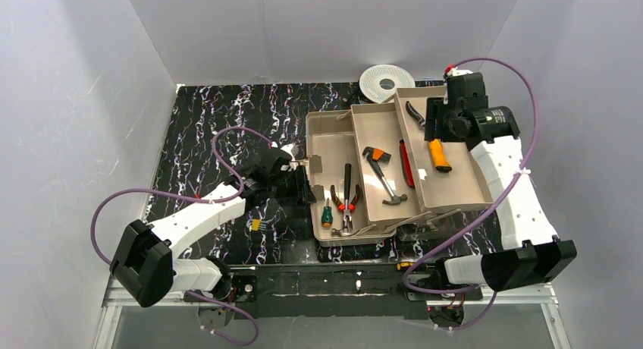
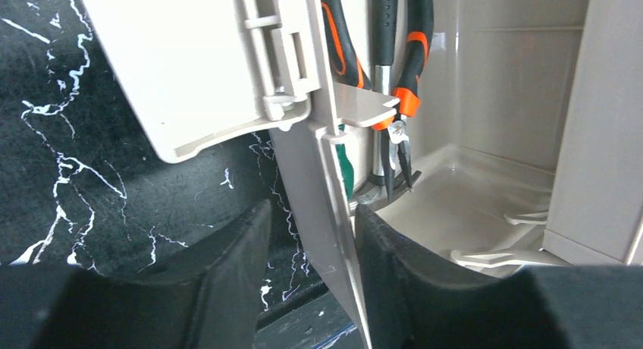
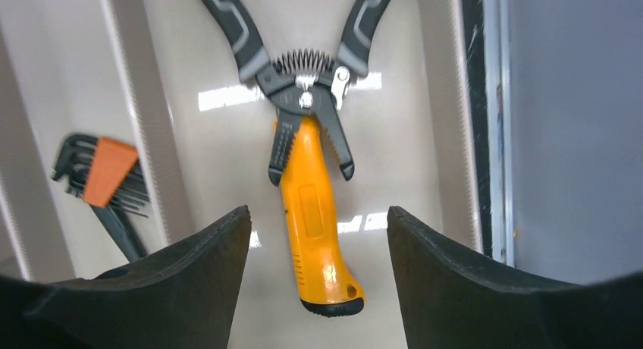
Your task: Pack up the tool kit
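The beige toolbox (image 1: 334,136) lies open with its trays (image 1: 455,186) fanned out to the right. In its bottom lie red pliers (image 1: 347,201), a green screwdriver (image 1: 327,212) and a hammer (image 1: 387,183). My left gripper (image 1: 303,183) straddles the box's left wall (image 2: 318,190). The inner finger (image 2: 394,265) touches that wall, while the outer finger (image 2: 227,273) stands apart from it. My right gripper (image 3: 318,235) hangs open above a yellow-handled tool (image 3: 315,220) in the right tray, holding nothing.
Grey-handled spring pliers (image 3: 307,83) lie just beyond the yellow tool. A hex key set (image 3: 102,174) and a red tool (image 1: 407,163) are in the middle tray. A round white spool (image 1: 387,82) stands behind the box. A small yellow piece (image 1: 255,224) lies on the black mat.
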Action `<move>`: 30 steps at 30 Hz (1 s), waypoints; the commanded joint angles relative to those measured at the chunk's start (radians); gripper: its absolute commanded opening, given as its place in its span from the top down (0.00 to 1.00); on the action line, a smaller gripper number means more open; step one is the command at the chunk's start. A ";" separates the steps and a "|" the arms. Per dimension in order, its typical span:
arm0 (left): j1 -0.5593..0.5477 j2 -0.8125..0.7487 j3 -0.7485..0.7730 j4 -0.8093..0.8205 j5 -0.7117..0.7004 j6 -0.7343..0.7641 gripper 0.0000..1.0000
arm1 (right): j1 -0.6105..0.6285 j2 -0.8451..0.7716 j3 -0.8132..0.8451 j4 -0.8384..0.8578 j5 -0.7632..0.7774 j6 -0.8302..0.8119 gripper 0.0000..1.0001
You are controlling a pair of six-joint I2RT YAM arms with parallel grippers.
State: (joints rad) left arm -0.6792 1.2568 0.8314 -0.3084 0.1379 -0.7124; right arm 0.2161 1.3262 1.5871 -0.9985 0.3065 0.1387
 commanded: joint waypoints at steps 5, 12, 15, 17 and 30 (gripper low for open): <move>0.036 -0.028 -0.010 0.001 -0.013 0.024 0.62 | -0.003 -0.010 -0.170 -0.014 -0.059 0.089 0.27; 0.038 -0.064 0.003 -0.026 -0.040 0.036 0.62 | -0.003 -0.038 -0.234 -0.018 -0.231 0.091 0.48; 0.037 -0.066 0.012 -0.035 -0.032 0.035 0.63 | 0.000 -0.076 -0.234 -0.028 -0.358 0.076 0.62; 0.037 -0.069 0.019 -0.042 -0.031 0.037 0.63 | 0.003 -0.105 -0.233 -0.038 -0.379 0.072 0.62; 0.038 -0.064 0.065 -0.096 -0.081 0.057 0.63 | 0.008 -0.189 -0.175 -0.104 -0.223 0.083 0.21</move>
State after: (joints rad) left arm -0.6525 1.2156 0.8604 -0.3370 0.1188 -0.6842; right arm 0.2176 1.1610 1.3640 -1.1038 0.0273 0.2092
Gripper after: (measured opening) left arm 0.370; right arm 0.760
